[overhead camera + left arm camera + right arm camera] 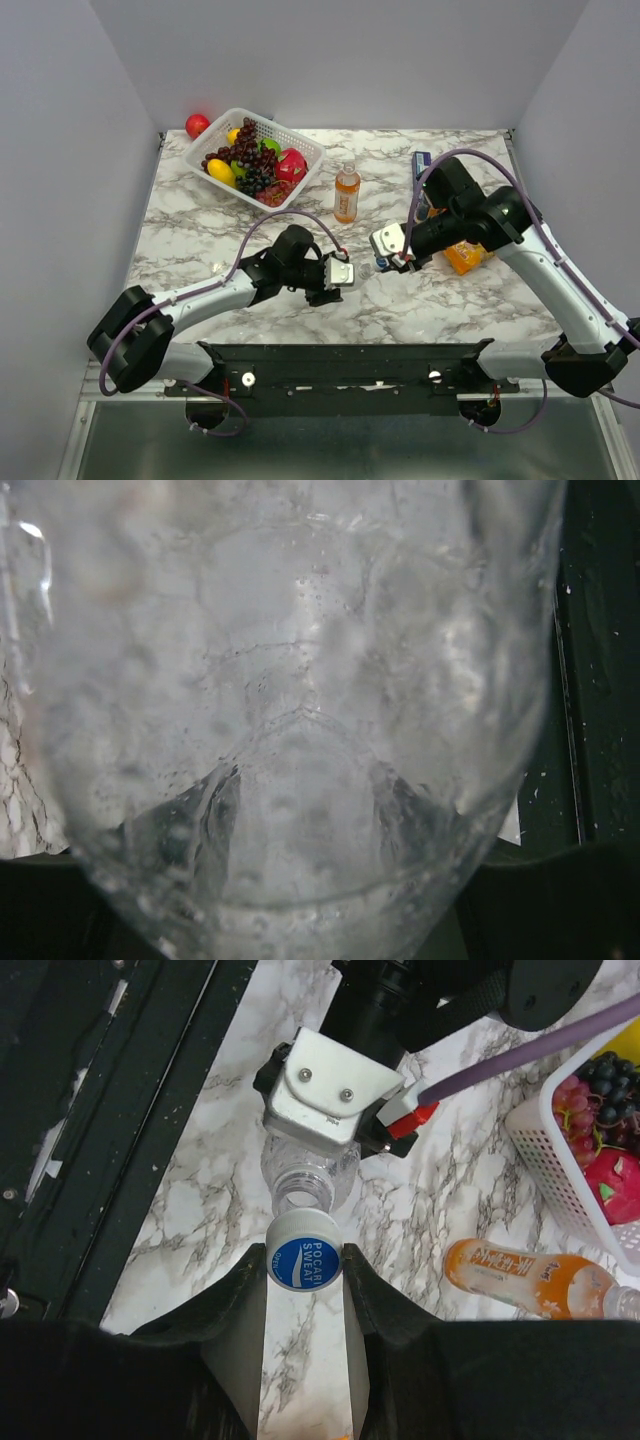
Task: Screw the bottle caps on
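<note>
A white basket (pixel 305 180) of fruit is sitting at the far left of the table (pixel 200 230), and an orange bottle (pixel 346 192) is lying on its side just to its right. Nearer the arms, the left pincer (pixel 338 272) is grasping the clear bottle (pixel 305 1175) around its body, holding it on its side with the open mouth facing right. The right pincer (pixel 303 1257) is clenching the blue cap (pixel 305 1263), holding it right at that mouth; whether the two are touching I cannot tell. An orange packet (pixel 465 258) is lying beside the right arm
</note>
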`<state>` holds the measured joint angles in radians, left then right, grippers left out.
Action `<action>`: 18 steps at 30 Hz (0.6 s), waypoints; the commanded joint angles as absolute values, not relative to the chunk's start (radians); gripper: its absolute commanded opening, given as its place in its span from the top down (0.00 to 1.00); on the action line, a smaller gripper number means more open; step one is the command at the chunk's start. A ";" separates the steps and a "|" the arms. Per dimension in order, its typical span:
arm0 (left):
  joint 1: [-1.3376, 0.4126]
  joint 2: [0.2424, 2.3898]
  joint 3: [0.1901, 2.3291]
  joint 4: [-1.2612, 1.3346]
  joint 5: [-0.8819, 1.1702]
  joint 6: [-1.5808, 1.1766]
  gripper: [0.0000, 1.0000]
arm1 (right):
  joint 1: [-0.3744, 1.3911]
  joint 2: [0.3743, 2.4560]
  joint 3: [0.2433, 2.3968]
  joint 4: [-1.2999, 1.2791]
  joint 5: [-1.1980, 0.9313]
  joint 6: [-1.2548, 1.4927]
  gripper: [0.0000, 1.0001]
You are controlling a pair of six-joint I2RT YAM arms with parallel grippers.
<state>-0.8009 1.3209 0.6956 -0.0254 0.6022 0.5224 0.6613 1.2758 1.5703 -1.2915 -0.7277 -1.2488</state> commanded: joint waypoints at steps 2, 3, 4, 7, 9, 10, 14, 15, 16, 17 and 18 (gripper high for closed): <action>-0.808 1.328 0.752 -0.025 0.595 0.483 1.00 | 0.707 1.287 1.577 -1.296 -0.669 -1.267 0.84; -0.810 1.328 0.758 -0.025 0.595 0.473 1.00 | 0.716 1.285 1.568 -1.290 -0.660 -1.272 0.84; -0.810 1.328 0.770 -0.026 0.597 0.469 1.00 | 0.721 1.284 1.562 -1.284 -0.655 -1.276 0.84; -0.810 1.327 0.790 -0.037 0.614 0.463 1.00 | 0.730 1.281 1.539 -1.234 -0.631 -1.256 0.84; -0.810 1.325 0.793 -0.038 0.624 0.462 1.00 | 0.735 1.275 1.526 -1.207 -0.611 -1.235 0.84; -0.810 1.324 0.792 -0.040 0.627 0.460 1.00 | 0.736 1.275 1.517 -1.183 -0.601 -1.226 0.84; -0.811 1.324 0.782 -0.035 0.640 0.456 1.00 | 0.739 1.272 1.503 -1.134 -0.572 -1.184 0.85; -0.811 1.319 0.784 -0.034 0.640 0.453 1.00 | 0.739 1.267 1.499 -1.126 -0.560 -1.169 0.85; -0.811 1.319 0.778 -0.032 0.643 0.453 1.00 | 0.739 1.266 1.496 -1.120 -0.557 -1.167 0.85; -0.810 1.318 0.775 -0.028 0.644 0.451 1.00 | 0.739 1.269 1.491 -1.121 -0.554 -1.169 0.85; -0.811 1.316 0.773 -0.026 0.646 0.449 1.00 | 0.739 1.269 1.486 -1.120 -0.545 -1.169 0.85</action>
<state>-0.8013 1.3281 0.7601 -0.0761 0.5983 0.4587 0.7277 1.2751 1.5181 -1.1782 -0.6006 -1.2034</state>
